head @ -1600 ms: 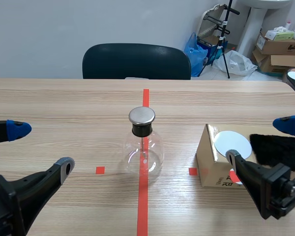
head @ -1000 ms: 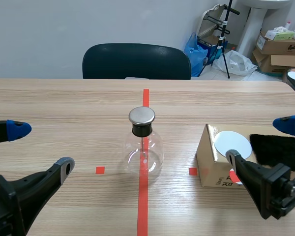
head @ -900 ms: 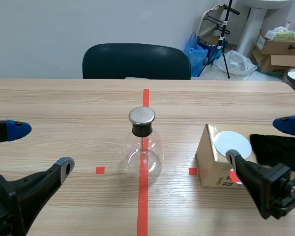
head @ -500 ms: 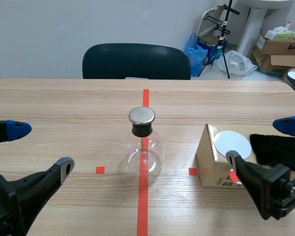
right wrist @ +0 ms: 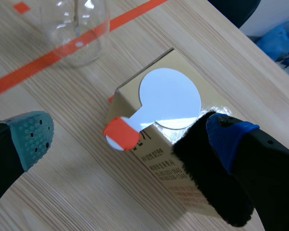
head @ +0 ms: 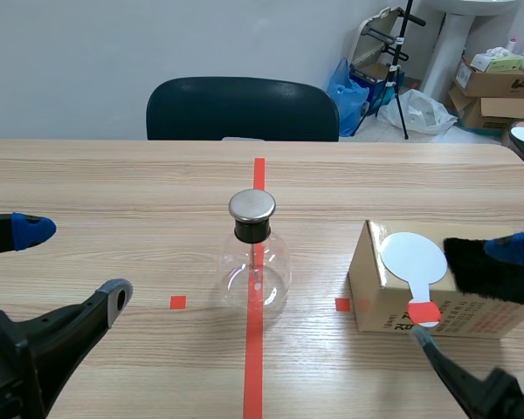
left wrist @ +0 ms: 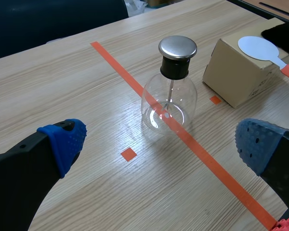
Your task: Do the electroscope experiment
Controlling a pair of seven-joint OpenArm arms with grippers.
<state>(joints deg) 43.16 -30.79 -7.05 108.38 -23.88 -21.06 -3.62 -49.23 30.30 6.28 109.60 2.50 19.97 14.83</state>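
Observation:
The electroscope, a clear glass flask (head: 254, 262) with a metal cap (head: 251, 206), stands on the red tape line at the table's middle. To its right a cardboard box (head: 375, 297) carries a white round paddle (head: 414, 256) with a red handle and a black fur cloth (head: 489, 269). My left gripper (head: 70, 262) is open, well left of the flask (left wrist: 169, 96), which lies ahead between its fingers. My right gripper (head: 461, 292) is open above the box (right wrist: 159, 159). The paddle (right wrist: 169, 98) lies between its fingers, and its blue fingertip sits over the cloth (right wrist: 207, 183).
A dark chair (head: 243, 109) stands behind the table's far edge. Cardboard boxes (head: 498, 83) and bags lie on the floor at the back right. Small red tape squares (head: 177, 302) flank the flask.
My right arm has shifted: its lower finger dropped toward the table's near edge, uncovering the paddle's red handle, and its blue fingertip now sits over the black cloth. The left arm has not moved.

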